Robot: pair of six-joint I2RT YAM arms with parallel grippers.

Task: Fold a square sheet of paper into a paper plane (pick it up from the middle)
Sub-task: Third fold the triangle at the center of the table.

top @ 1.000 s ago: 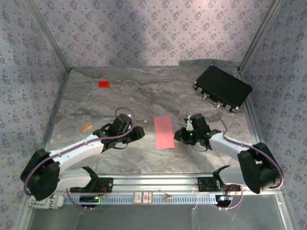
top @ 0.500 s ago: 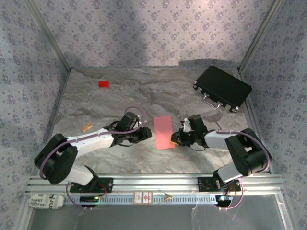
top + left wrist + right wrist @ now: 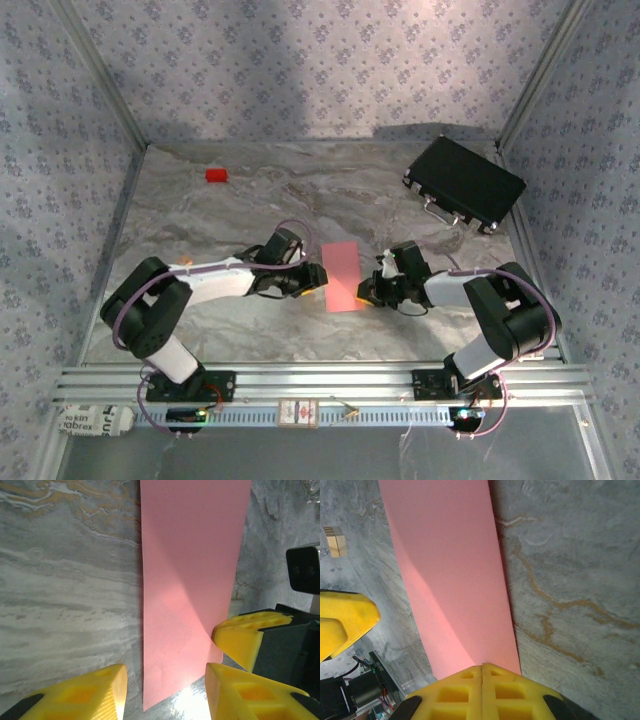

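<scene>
The white packet [image 3: 90, 419] by the front rail carries dark print, too blurred to read

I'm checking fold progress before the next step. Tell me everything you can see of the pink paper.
The pink paper is thin, plain and salmon-coloured, a long narrow rectangle lying on the marbled table between the arms. A soft diagonal shade line crosses it near one end, where the right gripper, jaws shut, pinches its edge. The left gripper, jaws part open, hovers just left of that same end.
</scene>
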